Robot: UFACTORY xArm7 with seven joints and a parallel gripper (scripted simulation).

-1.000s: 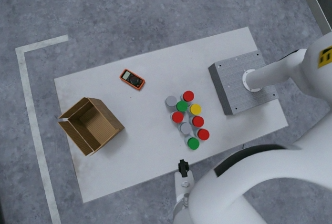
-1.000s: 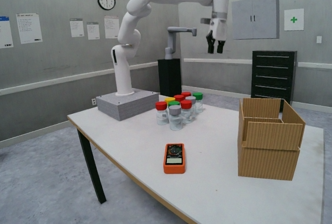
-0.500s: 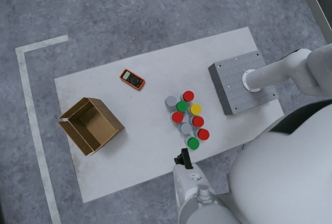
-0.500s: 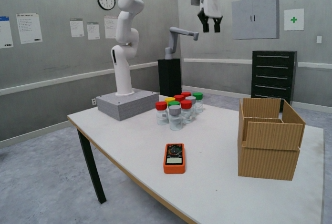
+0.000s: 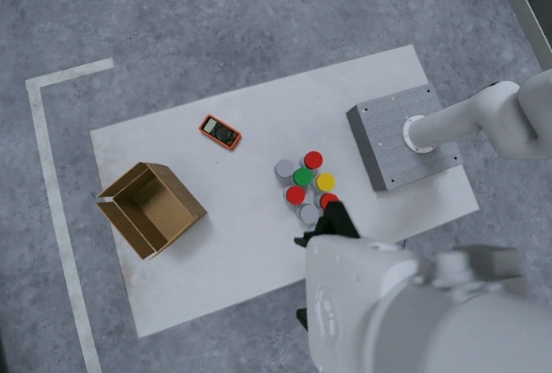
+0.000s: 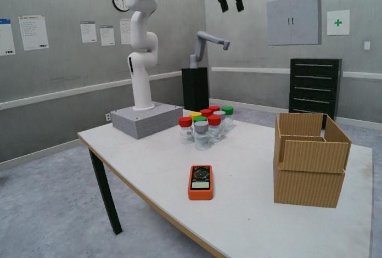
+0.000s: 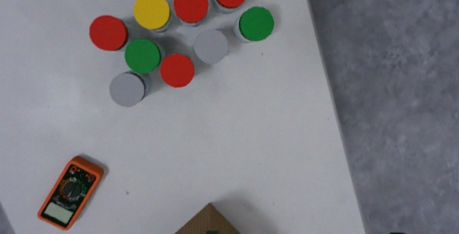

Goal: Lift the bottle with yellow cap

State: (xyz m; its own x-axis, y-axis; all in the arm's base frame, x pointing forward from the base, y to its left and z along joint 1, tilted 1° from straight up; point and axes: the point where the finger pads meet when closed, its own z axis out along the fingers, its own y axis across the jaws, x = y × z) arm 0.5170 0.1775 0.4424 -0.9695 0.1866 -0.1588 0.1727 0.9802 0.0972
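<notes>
The bottle with the yellow cap (image 5: 325, 182) (image 6: 195, 115) (image 7: 151, 11) stands upright in a tight cluster of several clear bottles with red, green and grey caps on the white table (image 5: 253, 252) (image 6: 143, 158) (image 7: 232, 138). A red-capped bottle (image 7: 108, 32) and another red-capped bottle (image 7: 190, 5) flank it, and a green-capped bottle (image 7: 142, 56) stands just in front of it. My gripper (image 5: 322, 225) (image 6: 232, 9) is open and empty. It hangs high above the cluster, pointing down. In the overhead view it hides part of the cluster. Its fingers do not show in the wrist view.
An orange multimeter (image 5: 220, 132) (image 6: 200, 181) (image 7: 70, 199) lies flat on the table. An open cardboard box (image 5: 184, 198) (image 6: 307, 188) (image 7: 206, 222) stands beside it. The grey robot base block (image 5: 396, 137) (image 6: 143, 119) sits close to the cluster. The table edge runs near the bottles.
</notes>
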